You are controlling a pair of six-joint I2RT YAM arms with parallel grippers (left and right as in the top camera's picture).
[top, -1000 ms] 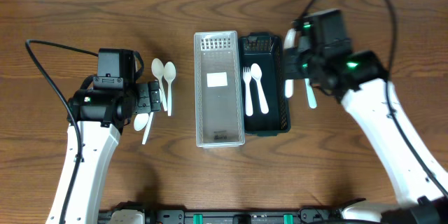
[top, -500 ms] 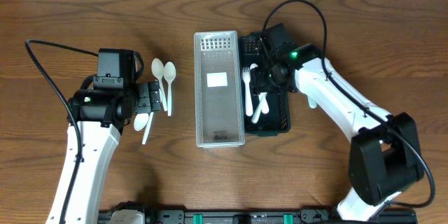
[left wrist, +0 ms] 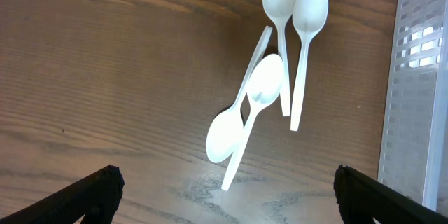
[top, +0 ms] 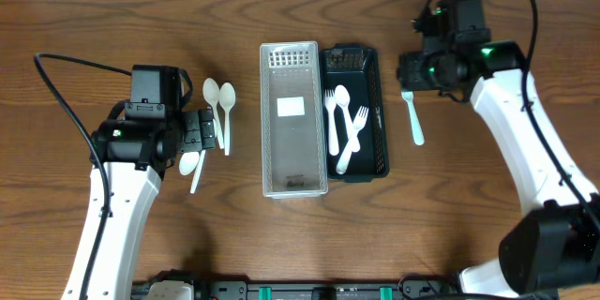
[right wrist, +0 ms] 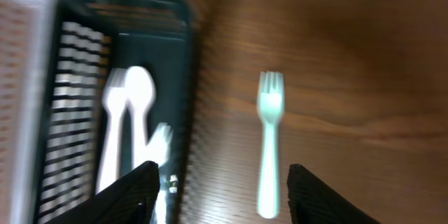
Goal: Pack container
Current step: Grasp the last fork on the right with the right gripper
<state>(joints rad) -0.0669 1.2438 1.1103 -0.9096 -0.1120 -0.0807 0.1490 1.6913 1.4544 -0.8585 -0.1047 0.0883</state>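
A dark tray (top: pixel 373 75) beside a white basket (top: pixel 293 159) holds a white spoon (top: pixel 343 103) and two white forks. A pale teal fork (top: pixel 413 120) lies on the table right of the tray. My right gripper (top: pixel 408 68) hovers open above that fork's tines with nothing in it. The blurred right wrist view has the fork (right wrist: pixel 269 147) between the spread fingers of the gripper (right wrist: pixel 222 196), with the tray (right wrist: pixel 182 77) to the left. Several white spoons (left wrist: pixel 266 87) lie on the wood left of the basket. My left gripper (left wrist: pixel 225 196) stands wide open just short of them.
The white basket (left wrist: pixel 420 77) holds only a white label. In the overhead view the spoons (top: pixel 217 101) lie close beside the left gripper (top: pixel 208 131). Bare wooden table surrounds everything, and cables trail from both arms.
The right gripper carried a fork over the dark tray, let it go there, and swung back right over the fork on the table. The left arm has not moved.
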